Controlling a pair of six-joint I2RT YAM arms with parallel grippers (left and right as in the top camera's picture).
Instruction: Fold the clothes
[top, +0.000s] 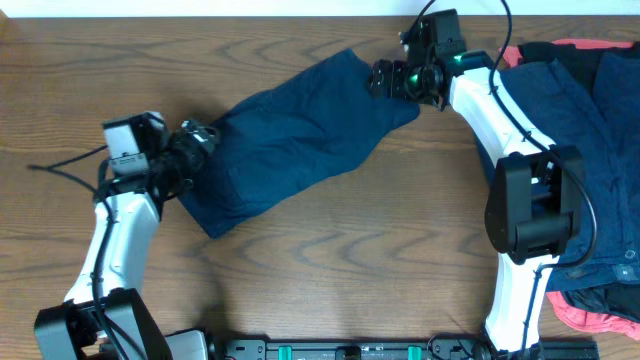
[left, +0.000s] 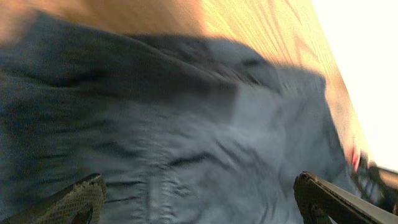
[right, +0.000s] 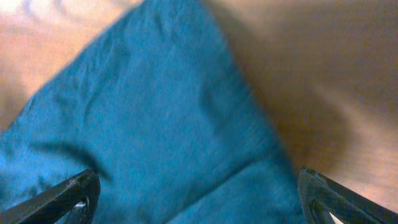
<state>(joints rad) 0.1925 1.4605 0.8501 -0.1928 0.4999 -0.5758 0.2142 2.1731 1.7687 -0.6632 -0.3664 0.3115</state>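
Note:
A navy-blue garment lies stretched slantwise on the wooden table, from lower left to upper right. My left gripper is at its left end, jaws wide open over the fabric. My right gripper is at its upper right end, jaws wide open over the fabric. Neither holds anything. More clothes lie heaped at the right: navy, black and coral-red.
The heap of clothes fills the table's right edge beside my right arm's base. A black cable loops out in the air left of my left arm. The wooden table shows bare in front of the garment.

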